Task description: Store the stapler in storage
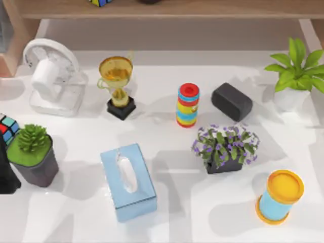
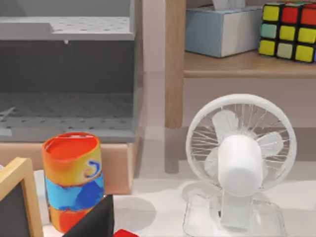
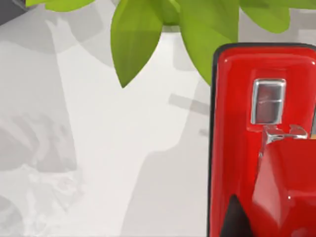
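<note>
1. Two tools, left and right: wide, narrow or holding something, cannot tell for the left; the right holds the stapler.
2. At the left edge of the counter [image 1: 167,182], a colour cube [image 1: 7,129]; just in front of it, a green succulent [image 1: 31,137] in a dark pot.
3. Toward the rear left corner, a white fan [image 1: 53,76], standing upright. Seen from the left wrist as well, with an orange-and-blue can [image 2: 72,180] near it and a wooden shelf [image 2: 247,64] behind, carrying a boxed pack of tissues [image 2: 222,29] and a second cube [image 2: 289,29].
4. Right of the fan, a gold trophy [image 1: 116,81] on a black base; toward the front edge, a light blue tissue box [image 1: 127,182].
5. Near the middle of the counter, an upright ring-striped cylinder [image 1: 188,105]; just beside it on the right, not touching, a dark grey block [image 1: 232,101].
6. In front of that block, purple flowers [image 1: 225,147] in a dark pot.
7. Near the front right corner, a blue-and-yellow cylinder [image 1: 279,196], upright.
8. At the rear right corner, a leafy plant [image 1: 296,71] in a white pot.
9. Seen from the right wrist, the stapler [image 3: 247,148]: glossy red with dark trim, held above the white counter, green leaves [image 3: 133,39] beyond one end.
</note>
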`<state>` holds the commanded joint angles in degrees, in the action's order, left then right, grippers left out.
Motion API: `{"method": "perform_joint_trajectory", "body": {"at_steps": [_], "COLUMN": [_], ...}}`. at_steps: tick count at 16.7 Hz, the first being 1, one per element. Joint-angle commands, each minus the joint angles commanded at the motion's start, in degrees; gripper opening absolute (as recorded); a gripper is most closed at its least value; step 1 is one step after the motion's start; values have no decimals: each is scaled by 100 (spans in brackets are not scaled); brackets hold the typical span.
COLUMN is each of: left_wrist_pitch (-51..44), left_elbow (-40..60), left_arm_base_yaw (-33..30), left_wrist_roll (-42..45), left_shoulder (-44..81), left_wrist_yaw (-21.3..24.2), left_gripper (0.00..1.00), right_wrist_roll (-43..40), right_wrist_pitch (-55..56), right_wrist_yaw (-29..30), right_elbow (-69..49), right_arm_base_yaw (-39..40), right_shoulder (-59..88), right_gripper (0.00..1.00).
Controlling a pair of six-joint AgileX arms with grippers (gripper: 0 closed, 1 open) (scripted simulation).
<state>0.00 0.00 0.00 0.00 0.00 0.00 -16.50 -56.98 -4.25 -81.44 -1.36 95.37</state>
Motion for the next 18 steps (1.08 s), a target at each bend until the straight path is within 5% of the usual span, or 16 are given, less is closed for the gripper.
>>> {"method": "perform_joint_trajectory", "body": {"at_steps": [11, 18], "left_wrist_pitch": [0, 0], "left_elbow": [0, 0], "left_arm_base_yaw": [0, 0], "left_wrist_roll": [0, 0], "left_shoulder": [0, 0], "left_wrist_yaw": [0, 0], "left_gripper": [100, 100], "right_wrist_roll": [-191, -422], "right_wrist_pitch": [-1123, -2031], "right_wrist_yaw": [22, 256], "right_elbow": [-4179, -5434], "right_arm_base_yaw": [-1712, -2080], "right_shoulder": [3067, 4829], "right_gripper": [0, 0]}}
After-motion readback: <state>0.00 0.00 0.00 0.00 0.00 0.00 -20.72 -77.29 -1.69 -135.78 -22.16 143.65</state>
